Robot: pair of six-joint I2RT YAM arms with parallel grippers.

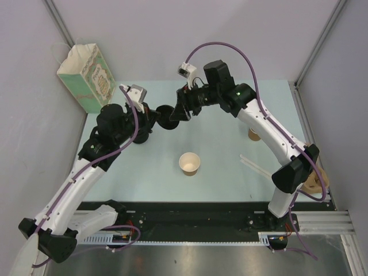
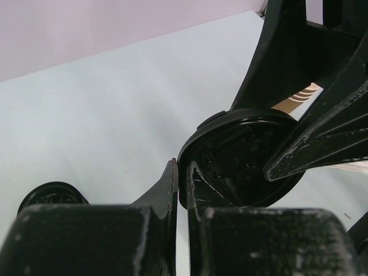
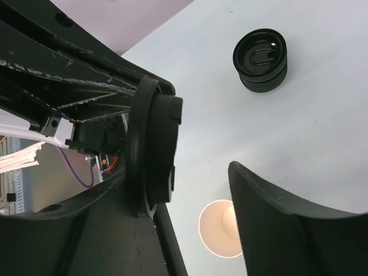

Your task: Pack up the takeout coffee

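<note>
My left gripper (image 2: 183, 172) is shut on the rim of a single black lid (image 2: 241, 158), holding it on edge above the table. My right gripper (image 3: 195, 172) is open around that lid (image 3: 152, 149). The lid lies against one finger, and a wide gap separates it from the other finger (image 3: 287, 230). In the top view both grippers meet at the lid (image 1: 165, 111), behind the table's middle. A lidless tan paper cup (image 1: 190, 163) stands upright nearer the front, also visible below the right gripper (image 3: 215, 230). The takeout coffee is this cup.
A low stack of black lids (image 3: 260, 60) sits on the table just below the grippers (image 2: 52, 195). A stack of tan cups (image 1: 253, 134) stands at the right behind the right arm. A patterned green paper bag (image 1: 87, 76) stands at the back left corner.
</note>
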